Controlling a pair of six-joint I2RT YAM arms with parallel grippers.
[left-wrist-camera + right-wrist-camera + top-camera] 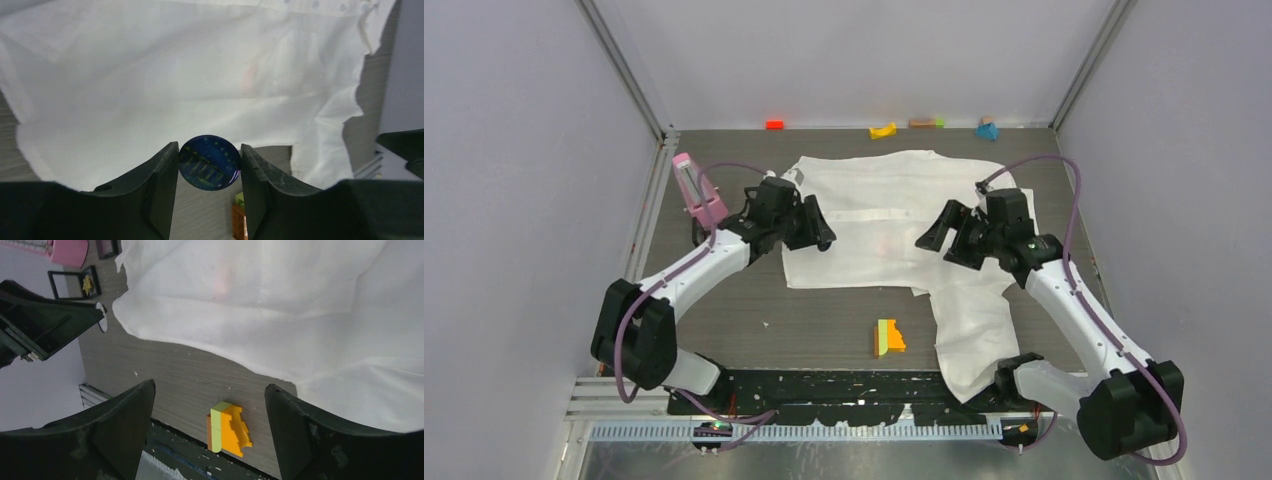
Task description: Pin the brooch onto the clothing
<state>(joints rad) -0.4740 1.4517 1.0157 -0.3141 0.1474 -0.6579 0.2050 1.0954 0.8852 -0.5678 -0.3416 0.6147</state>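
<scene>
Surroundings: pale grey walls (pixel 524 150) close in a dark wood-grain tabletop (pixel 824 320) on three sides.
Writing: the brooch's blue face carries gold dots and short strokes, and none of it reads as letters.
Shirt (pixel 894 215): white and spread flat across the middle of the tabletop, with one part trailing down to the near edge beside the right arm's base. A faint pink smudge (pixel 248 80) shows on the cloth.
Brooch (pixel 209 162): round and dark blue, pinched by its rim between the two fingers of the left tool. It sits at the shirt's left edge (whether it touches the cloth, I cannot tell).
Left tool (pixel 821 232): clamped on the brooch and pointing right, toward the shirt.
Left arm: it rises from the near-left corner, bends at the elbow, and its forearm slants up and right to the shirt's edge.
Right tool (pixel 932 235): its jaws are spread wide with nothing between them, and it points left.
Right arm: its forearm runs up and left from the near-right corner, and the wrist hangs over the shirt's right half. The two tools face each other and are well apart.
Orange and green block (pixel 888 337): it lies on bare tabletop, near the shirt's lower hem.
Pink case (pixel 696 190): it is beside the left arm's wrist.
Black-framed box (pixel 75 282): it is next to the pink case and has something gold inside.
Far edge: a red block (pixel 774 124), a yellow block (pixel 882 130) and a blue block (pixel 987 131).
</scene>
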